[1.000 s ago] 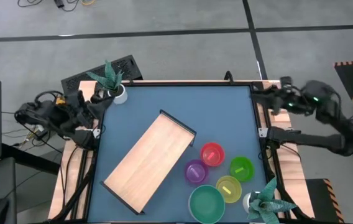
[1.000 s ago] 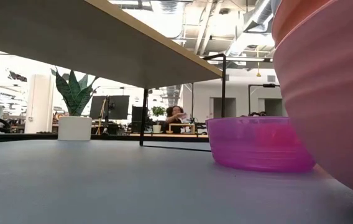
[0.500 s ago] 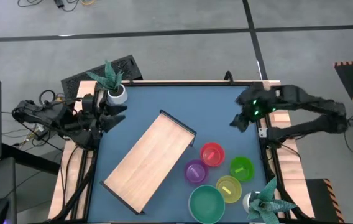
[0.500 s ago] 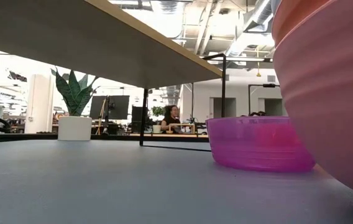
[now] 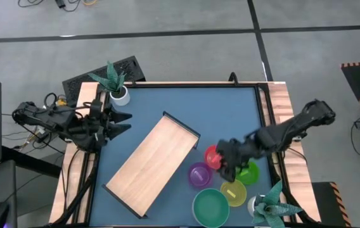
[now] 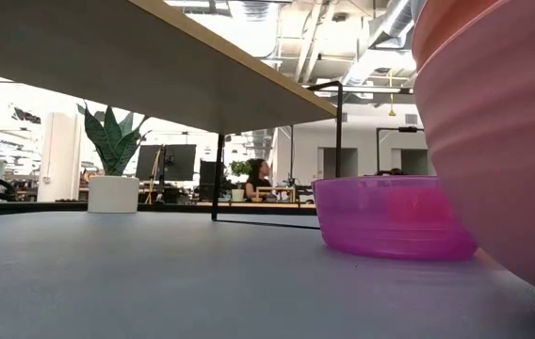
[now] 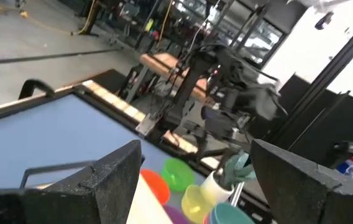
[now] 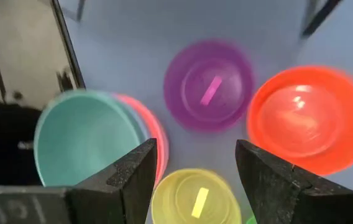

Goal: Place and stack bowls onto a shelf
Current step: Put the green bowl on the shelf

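Note:
The shelf (image 5: 151, 163), a light-wood board on dark end brackets, stands slantwise on the blue table. To its right, bowls sit on their bases: red (image 5: 213, 154), purple (image 5: 199, 175), lime (image 5: 248, 171), yellow (image 5: 234, 192). A large teal bowl (image 5: 210, 207) is nested in a pink one (image 8: 158, 134). My right gripper (image 5: 227, 166) hangs open above the bowls, between the red and the lime one; its wrist view looks down on the purple bowl (image 8: 210, 84) and the red bowl (image 8: 304, 118). My left gripper (image 5: 122, 122) stands open at the table's left edge, holding nothing.
A potted spiky plant (image 5: 115, 85) stands at the far left corner and another (image 5: 270, 206) at the near right corner. Wooden side rails (image 5: 281, 101) run along the table's edges. Bare blue tabletop (image 5: 199, 107) lies beyond the shelf.
My right arm has swung from the table's far right corner toward the near edge and down, and its gripper now hangs over the bowls. My left gripper has moved a little toward the table's right, over its left edge. The bowls and the shelf have not moved.

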`<state>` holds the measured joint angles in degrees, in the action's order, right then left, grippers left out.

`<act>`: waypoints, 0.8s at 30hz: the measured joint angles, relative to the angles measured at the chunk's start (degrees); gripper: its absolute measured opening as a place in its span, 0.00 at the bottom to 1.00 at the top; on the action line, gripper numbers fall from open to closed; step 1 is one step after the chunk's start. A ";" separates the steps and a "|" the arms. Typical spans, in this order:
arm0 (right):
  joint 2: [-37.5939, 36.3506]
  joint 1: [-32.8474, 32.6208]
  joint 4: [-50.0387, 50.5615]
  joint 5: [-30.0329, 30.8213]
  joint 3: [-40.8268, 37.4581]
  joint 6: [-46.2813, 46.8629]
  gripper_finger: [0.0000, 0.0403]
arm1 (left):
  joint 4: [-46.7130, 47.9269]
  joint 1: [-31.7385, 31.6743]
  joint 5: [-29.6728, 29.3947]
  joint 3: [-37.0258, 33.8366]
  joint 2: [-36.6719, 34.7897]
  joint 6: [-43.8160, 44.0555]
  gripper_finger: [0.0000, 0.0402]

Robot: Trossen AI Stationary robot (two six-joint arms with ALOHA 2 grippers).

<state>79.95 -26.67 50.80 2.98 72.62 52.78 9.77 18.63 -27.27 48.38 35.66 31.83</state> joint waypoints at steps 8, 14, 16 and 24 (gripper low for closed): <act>6.99 -5.21 -2.47 0.14 0.00 5.06 0.61 | 6.29 0.00 0.18 0.00 -0.02 2.64 0.71; 7.26 -6.24 -4.37 2.00 0.28 7.62 0.61 | 8.57 0.00 0.41 0.00 -0.02 2.95 0.71; 6.97 -6.19 -4.16 3.15 1.17 7.47 0.61 | 9.16 -0.01 0.39 0.00 -0.04 2.95 0.71; 7.82 -4.58 -3.53 4.92 9.59 -0.37 0.61 | 10.24 -0.02 0.39 0.00 -0.02 2.99 0.71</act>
<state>87.77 -31.25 47.27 7.90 82.21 52.41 20.01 18.61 -26.87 48.38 35.64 34.82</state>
